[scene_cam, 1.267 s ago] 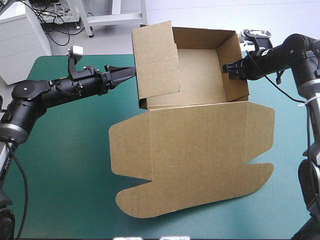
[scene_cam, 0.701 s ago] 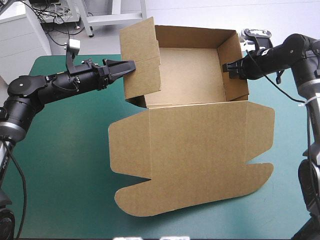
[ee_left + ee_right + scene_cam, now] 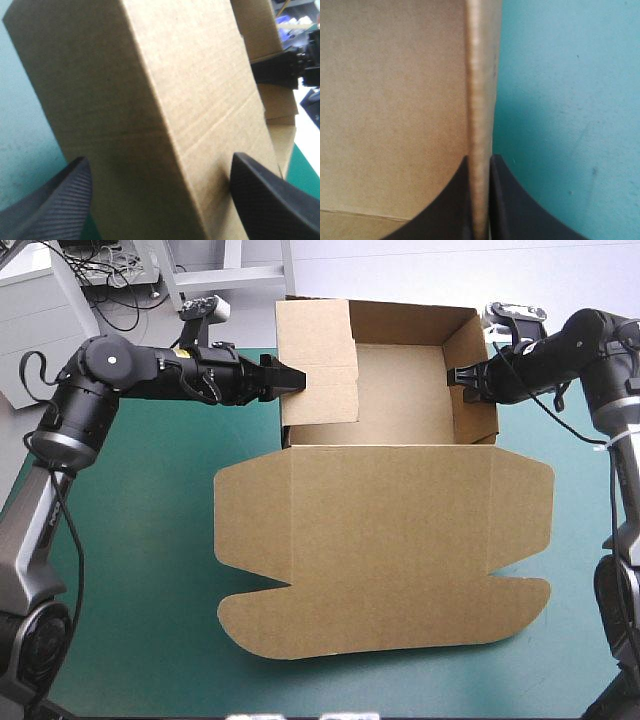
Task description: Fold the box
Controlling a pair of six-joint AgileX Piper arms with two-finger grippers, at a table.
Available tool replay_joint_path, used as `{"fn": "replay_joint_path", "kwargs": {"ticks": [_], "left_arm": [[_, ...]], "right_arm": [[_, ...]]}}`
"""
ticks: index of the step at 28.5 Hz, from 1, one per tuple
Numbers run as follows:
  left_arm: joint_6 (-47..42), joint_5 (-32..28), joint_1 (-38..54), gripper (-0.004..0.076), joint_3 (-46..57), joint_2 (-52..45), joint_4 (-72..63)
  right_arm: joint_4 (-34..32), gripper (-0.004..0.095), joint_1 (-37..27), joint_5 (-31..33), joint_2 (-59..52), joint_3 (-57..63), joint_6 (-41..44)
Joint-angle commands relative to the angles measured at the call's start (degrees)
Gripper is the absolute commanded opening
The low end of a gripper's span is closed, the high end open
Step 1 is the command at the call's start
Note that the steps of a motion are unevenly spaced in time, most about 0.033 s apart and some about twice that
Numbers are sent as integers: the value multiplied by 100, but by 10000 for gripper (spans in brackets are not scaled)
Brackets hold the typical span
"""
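The brown box [image 3: 400, 390] stands at the table's far side as an open tray, its lid [image 3: 390, 550] lying flat toward the near edge. Its left wall flap [image 3: 318, 360] is upright and folded inward. My left gripper [image 3: 292, 378] is open at that wall; in the left wrist view the board [image 3: 150, 100] fills the gap of the left gripper [image 3: 160, 200] between its fingers. My right gripper [image 3: 462, 375] is shut on the right wall [image 3: 472, 400]; in the right wrist view the wall's edge [image 3: 480, 75] runs between the pinched fingers of the right gripper [image 3: 480, 195].
Teal-green cover [image 3: 130, 540] shows to the left of the lid, and a narrower strip [image 3: 585, 540] lies on its right. The lid's rounded tabs reach close to the near edge. The far table edge lies just behind the box.
My left arm has swung right, and the left flap went from leaning outward to standing square against the tray. The box straightened a little. The right gripper kept its hold.
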Motion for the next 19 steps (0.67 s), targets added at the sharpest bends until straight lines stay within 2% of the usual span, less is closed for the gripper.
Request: {"fn": "replay_joint_path", "kwargs": {"ticks": [1, 7, 19], "left_arm": [[-537, 310, -130, 541, -785, 221, 750], [-986, 1056, -554, 541, -1850, 924, 2105], [-1410, 1134, -727, 536, -1994, 1208, 2895]], "right_arm": [[91, -15, 75, -76, -242, -184, 206], [-268, -16, 431, -347, -116, -184, 638], [-112, -15, 586, -485, 49, -184, 888]]}}
